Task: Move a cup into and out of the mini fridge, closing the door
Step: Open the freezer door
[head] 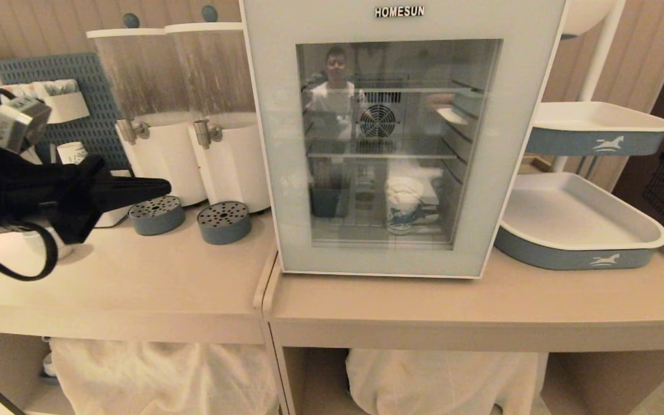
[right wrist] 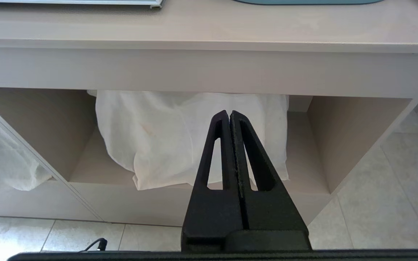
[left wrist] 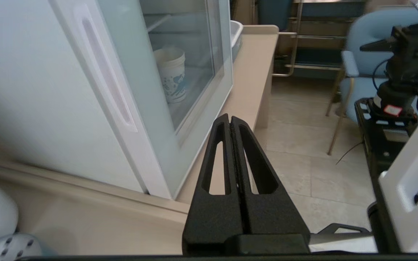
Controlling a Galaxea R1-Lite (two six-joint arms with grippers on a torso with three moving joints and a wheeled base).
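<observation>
The mini fridge (head: 401, 138) stood on the worktop (head: 482, 305) with its glass door (head: 286, 173) shut. The cup (head: 402, 204) stood upright inside on the lowest shelf. The left claw (head: 162, 187), clenched and holding nothing, pointed level toward the fridge's left side, clear of the door's edge and nearer than the right claw (right wrist: 229, 114), which hung clenched and empty below the worktop.

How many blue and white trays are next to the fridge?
2: a lower tray resting on the counter by the fridge's side, and an upper tray raised above it; more may be hidden higher up.
</observation>
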